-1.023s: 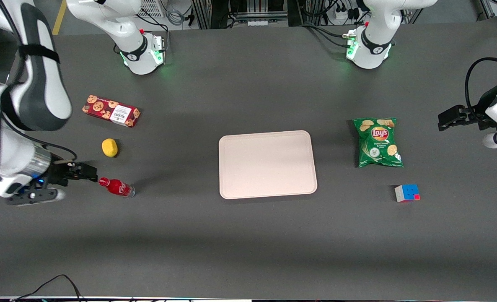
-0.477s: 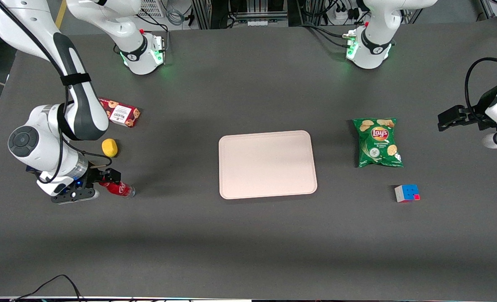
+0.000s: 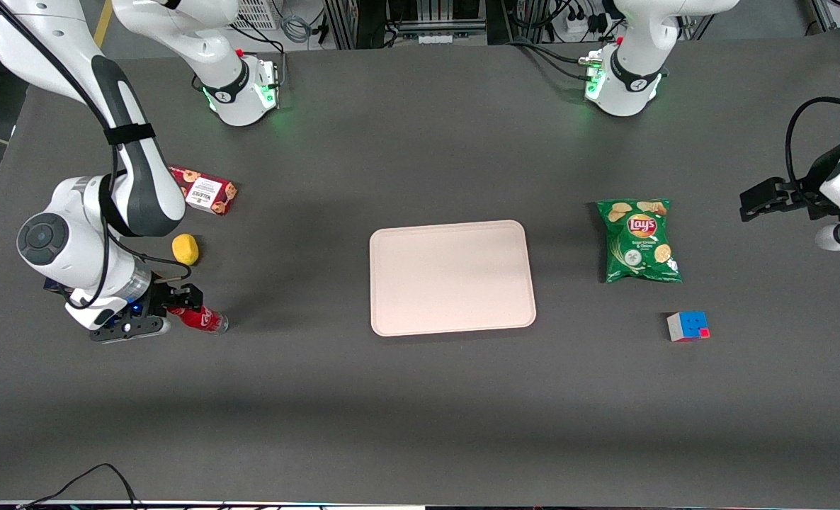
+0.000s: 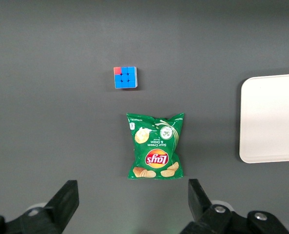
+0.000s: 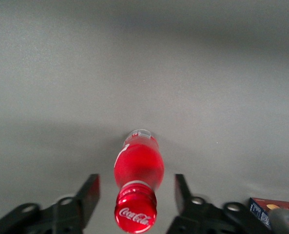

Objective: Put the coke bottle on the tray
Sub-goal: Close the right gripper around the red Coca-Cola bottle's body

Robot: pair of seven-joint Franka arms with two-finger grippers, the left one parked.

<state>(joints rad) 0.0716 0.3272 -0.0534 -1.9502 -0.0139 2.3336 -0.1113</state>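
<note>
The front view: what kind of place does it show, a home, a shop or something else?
Probably a robotics lab. Robot arm bases stand bolted on a dark grey table, with cables and racks at its edge. The gripper, open, straddles the coke bottle standing toward the working arm's end, away from the tray.

My table [image 3: 420, 411] was a broad dark grey mat, evenly lit from above with soft shadows. Along its edge farthest from the front camera stood metal racks [image 3: 406, 21] hung with cables, and green lights [image 3: 273, 88] glowed there.

Even overhead light, soft shadows.
</note>
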